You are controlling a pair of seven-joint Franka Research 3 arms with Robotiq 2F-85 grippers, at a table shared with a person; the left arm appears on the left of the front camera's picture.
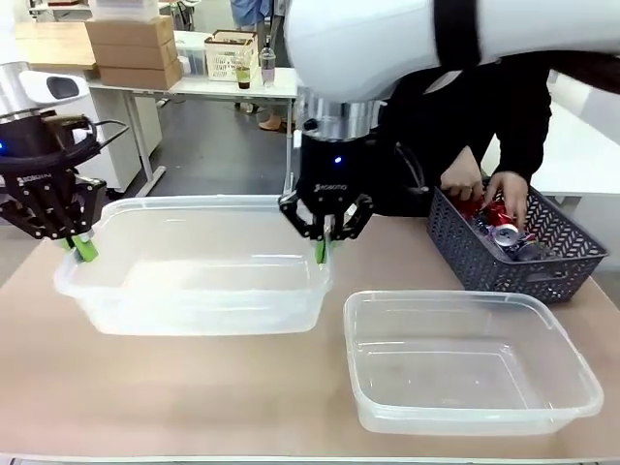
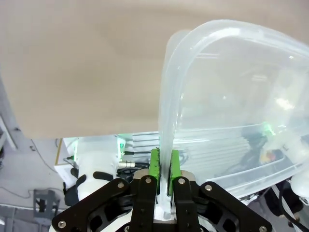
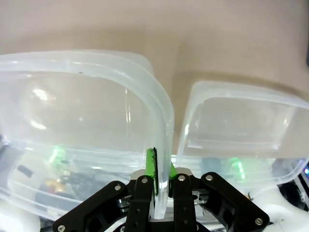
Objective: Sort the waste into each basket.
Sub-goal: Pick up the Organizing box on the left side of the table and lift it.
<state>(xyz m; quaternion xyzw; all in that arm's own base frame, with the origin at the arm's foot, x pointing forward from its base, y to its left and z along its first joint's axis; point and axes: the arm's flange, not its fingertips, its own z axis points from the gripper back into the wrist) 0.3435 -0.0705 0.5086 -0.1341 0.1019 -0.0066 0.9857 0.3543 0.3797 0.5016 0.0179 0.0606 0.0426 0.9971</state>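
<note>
The left gripper (image 1: 82, 247) is pinching one end rim of the large clear plastic rectangular tub (image 1: 194, 205), the right gripper (image 1: 325, 247) is pinching the opposite end, so they should be moving level together, while red and silver cans (image 1: 502, 231) are lying in the dark grey mesh basket (image 1: 542, 269) to its right.

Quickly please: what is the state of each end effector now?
Left end effector: shut on the left clear tub, at its left rim.
Right end effector: shut on the same tub, at its right rim.
</note>
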